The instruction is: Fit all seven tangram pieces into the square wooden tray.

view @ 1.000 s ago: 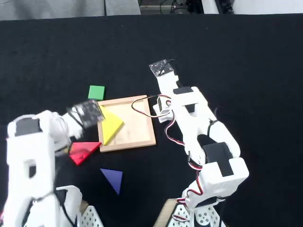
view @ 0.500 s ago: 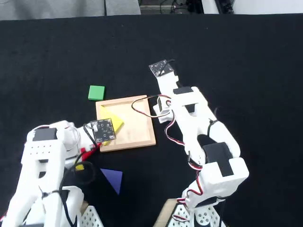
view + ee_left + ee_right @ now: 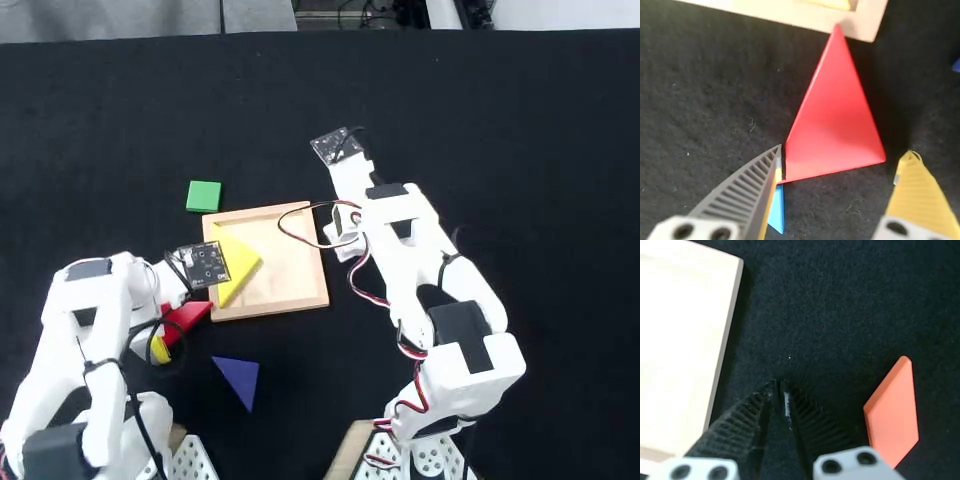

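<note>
Right claw [image 3: 780, 390] closed over black cloth [image 3: 840, 300], btwn wooden tray [image 3: 680, 340] & orange piece [image 3: 892, 410].

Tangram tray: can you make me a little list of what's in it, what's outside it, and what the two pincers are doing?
In tray: yellow triangle, at the side of the wooden tray nearest the red triangle
Outside tray: green square, red triangle, blue triangle, orange parallelogram, all on the black table
Left pincer: open, fingers either side of the red triangle
Right pincer: shut, over bare table between tray and orange parallelogram
</note>
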Motion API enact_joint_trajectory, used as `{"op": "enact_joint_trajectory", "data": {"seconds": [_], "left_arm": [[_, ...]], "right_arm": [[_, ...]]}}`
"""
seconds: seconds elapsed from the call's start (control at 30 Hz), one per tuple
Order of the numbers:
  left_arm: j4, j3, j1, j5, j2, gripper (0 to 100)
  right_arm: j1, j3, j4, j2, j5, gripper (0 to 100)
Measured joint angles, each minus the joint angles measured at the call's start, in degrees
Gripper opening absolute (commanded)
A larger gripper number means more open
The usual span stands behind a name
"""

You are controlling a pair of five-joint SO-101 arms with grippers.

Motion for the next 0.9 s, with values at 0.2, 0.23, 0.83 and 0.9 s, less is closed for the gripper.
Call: {"op": "enact_joint_trajectory", "data": {"seconds": [0.2, 0.23, 0.83, 0.9], "left_arm": [[-0.26, -1.32, 0.79, 0.00, 2.99, 35], [-0.26, -1.67, 0.88, 0.00, 3.52, 34], [2.46, -2.29, 1.85, 0.00, 6.95, 3], [2.46, -2.64, 2.46, 0.00, 6.95, 3]], "right_arm": [[0.00, 0.00, 0.00, 0.00, 0.00, 1.1], [0.00, 0.00, 0.00, 0.00, 0.00, 1.1], [0.00, 0.00, 0.09, 0.00, 0.00, 1.1], [0.00, 0.00, 0.09, 0.00, 0.00, 1.1]]}}
